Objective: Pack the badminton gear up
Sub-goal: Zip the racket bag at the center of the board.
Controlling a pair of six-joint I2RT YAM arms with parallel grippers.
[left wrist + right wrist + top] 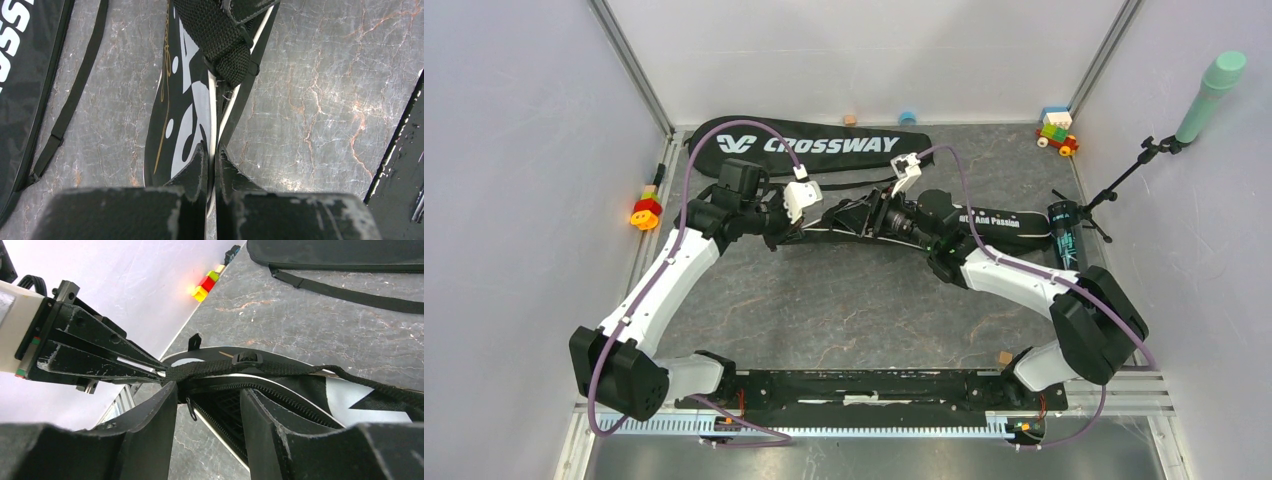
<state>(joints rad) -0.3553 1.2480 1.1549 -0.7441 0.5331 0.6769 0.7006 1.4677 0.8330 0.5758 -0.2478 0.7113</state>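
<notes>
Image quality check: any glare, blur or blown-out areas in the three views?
Top external: evenly lit and sharp, no hard shadows. Left wrist: bright sheen on the tabletop, and the left gripper up close is soft. Right wrist: the wall is washed out, the coloured blocks glow and blur, the right gripper is out of focus, the racket bag is sharp.

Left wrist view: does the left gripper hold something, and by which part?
Yes. The left gripper is shut on the racket bag, pinching its white-trimmed edge near the strap.
</notes>
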